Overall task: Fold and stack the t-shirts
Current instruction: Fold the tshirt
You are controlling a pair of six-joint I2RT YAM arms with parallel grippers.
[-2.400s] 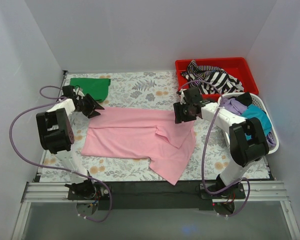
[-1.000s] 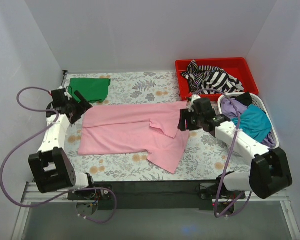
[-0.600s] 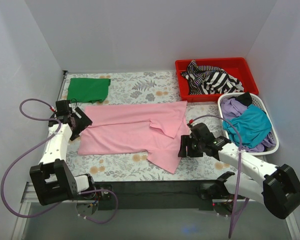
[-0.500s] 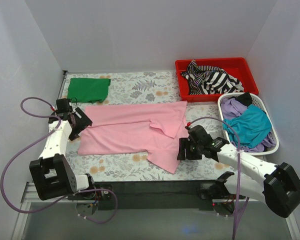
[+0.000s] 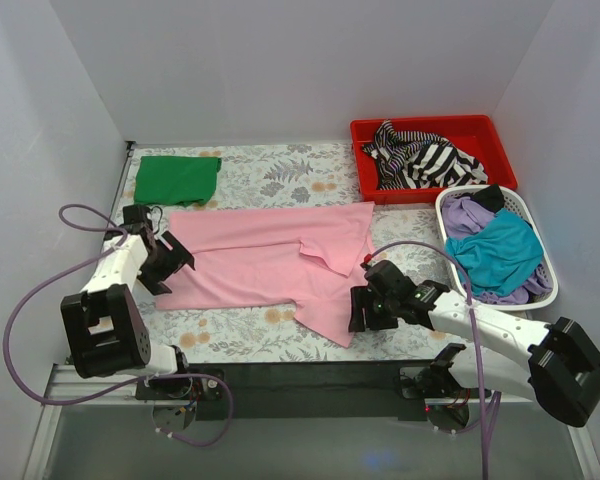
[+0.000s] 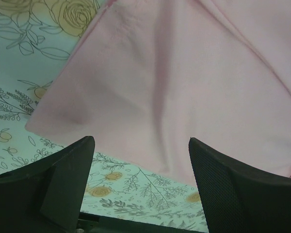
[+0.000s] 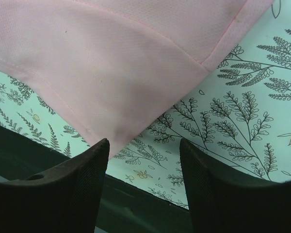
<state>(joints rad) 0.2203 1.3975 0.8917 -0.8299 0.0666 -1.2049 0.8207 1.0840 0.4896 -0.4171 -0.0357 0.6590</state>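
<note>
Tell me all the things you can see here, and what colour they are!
pink t-shirt: 1, light pink, spread out in the middle of the table
green t-shirt: 1, dark green, folded at the far left corner
striped t-shirt: 1, black and white, bunched in the red bin
teal t-shirt: 1, teal, on top in the white basket
purple t-shirt: 1, pale purple, in the white basket
red bin: 1, red, far right
white basket: 1, white, right side, nearer than the bin
table cover: 1, pale with leaves and flowers, under everything
left gripper: 1, black, open, over the pink t-shirt's near left corner
right gripper: 1, black, open, over the pink t-shirt's near right tip
</note>
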